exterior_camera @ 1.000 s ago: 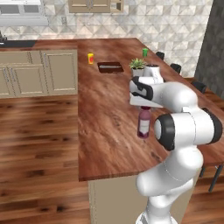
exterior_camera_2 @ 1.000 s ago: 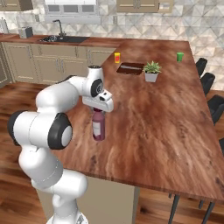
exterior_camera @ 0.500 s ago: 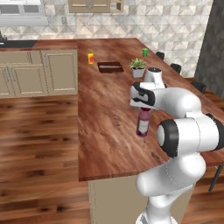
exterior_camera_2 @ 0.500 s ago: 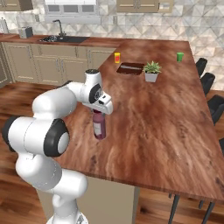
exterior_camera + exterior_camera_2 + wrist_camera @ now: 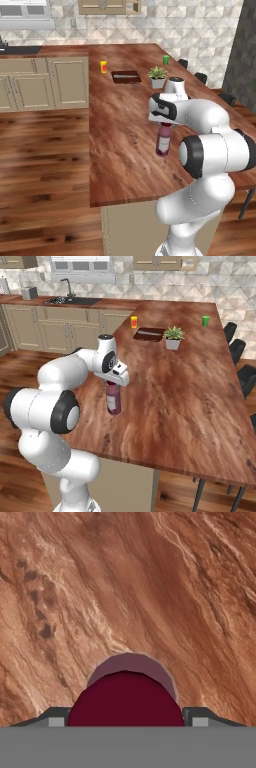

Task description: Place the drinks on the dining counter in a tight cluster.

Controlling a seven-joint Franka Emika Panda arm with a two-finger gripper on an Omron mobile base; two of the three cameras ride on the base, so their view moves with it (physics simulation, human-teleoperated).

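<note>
Hand (image 5: 164,121) directly above purple-capped bottle (image 5: 163,140), fingers closed against either side of cap, gripping it; bottle held. Bottle upright over wood surface (image 5: 120,155), near its left edge. From hand camera: cap (image 5: 126,699) between the fingertips (image 5: 200,717). Base views add orange cup (image 5: 133,321), tray (image 5: 149,334), potted plant (image 5: 173,337), green cup (image 5: 205,320) toward 12 o'clock.

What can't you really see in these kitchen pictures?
- Stout purple-capped bottle: its top is hidden behind the tool in both base views.
- The tool's fingertips: mostly covered by the cap in the hand view.
- Small orange cup and small green cup: too small for detail.
</note>
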